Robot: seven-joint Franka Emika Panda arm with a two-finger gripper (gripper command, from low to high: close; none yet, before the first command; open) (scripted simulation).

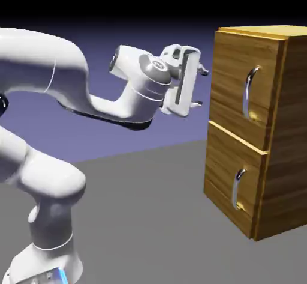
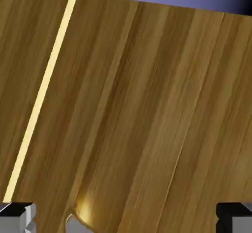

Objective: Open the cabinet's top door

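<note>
Wood grain fills the hand view, only a sliver of silver handle [image 2: 74, 221] showing at the bottom edge. At the exterior view's right stands the cabinet [image 1: 288, 132], top door [image 1: 231, 78] shut; the end effector [image 1: 202, 86], fingers spread wide and empty, hovers just left of it.

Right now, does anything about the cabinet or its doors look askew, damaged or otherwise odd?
Nothing stands out. The cabinet stands square, the top door and lower panel both sit flush and shut, handles intact. The open gripper hangs short of the top door, touching nothing.
</note>
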